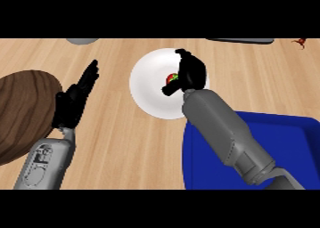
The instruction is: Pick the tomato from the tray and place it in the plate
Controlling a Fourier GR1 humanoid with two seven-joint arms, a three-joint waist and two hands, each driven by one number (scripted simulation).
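Note:
A white plate (152,89) lies on the wooden counter at the middle. My right hand (190,73) hangs over its right part, fingers curled round the red tomato (170,79), of which only a small red and green patch shows at the hand's left side. Whether the tomato touches the plate cannot be told. The blue tray (300,147) sits at the lower right, under my right forearm. My left hand (75,100) rests open at the left, fingers pointing up, apart from the plate.
A dark brown round wooden board (21,113) fills the left edge beside my left forearm. A grey object (82,41) and a dark flat item (241,40) show at the counter's far edge, with a small red thing (299,42) at the far right.

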